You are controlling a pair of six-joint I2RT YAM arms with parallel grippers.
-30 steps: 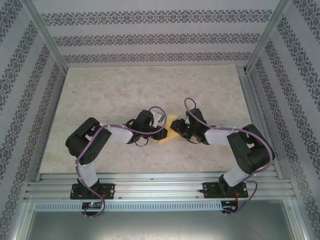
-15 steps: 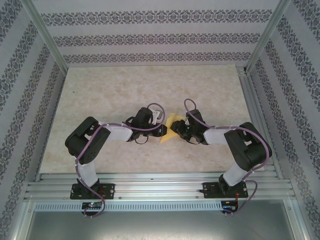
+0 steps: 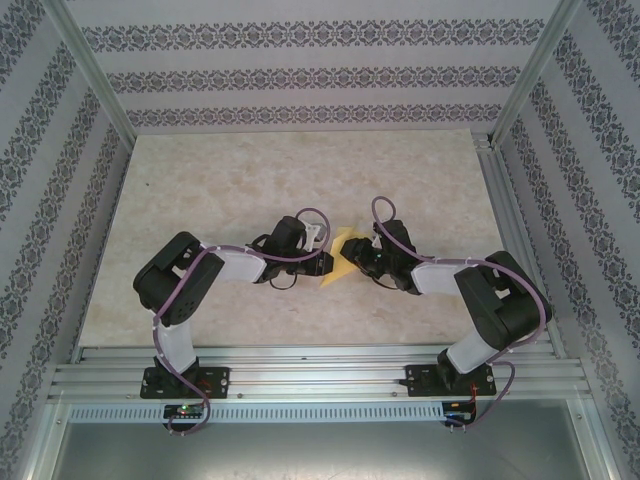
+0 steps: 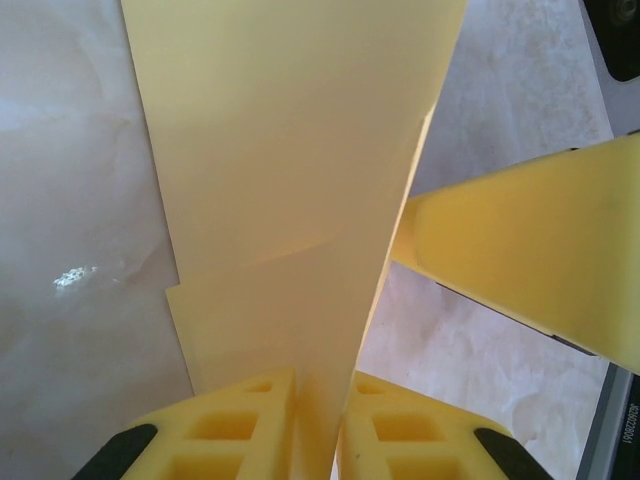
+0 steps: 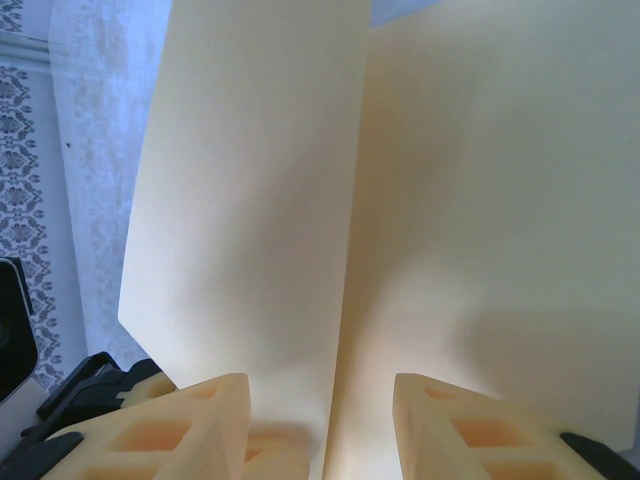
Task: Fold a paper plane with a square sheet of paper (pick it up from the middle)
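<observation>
Fingers [image 4: 245, 425] of my left gripper [image 4: 318, 388] sit almost pressed together and pinch the paper [image 4: 290, 150] at a lower folded edge. From that nip the sheet rises as a tall wedge, with a layered flap showing beside it. My right gripper [image 5: 320, 390] is spread instead, one finger on each side of a straight fold line that runs up the sheet, and I judge that neither pad is pressing. In the left wrist view one right finger comes in from the side to the paper's edge; whether it touches I cannot tell. Further out, the top view shows both grippers nose to nose over the middle of the table [image 3: 250, 180], with the paper a small pointed yellow shape between them, off the surface as far as I can judge. I expect this stuff to be light, thin and limp. It will flop wherever it is unsupported, slide between smooth pads, and keep any stray crease I put in it. If the two grippers pull against each other it could tear or crumple. The best hold is close to a fold, where doubled layers are stiffer, not on a loose single corner.
</observation>
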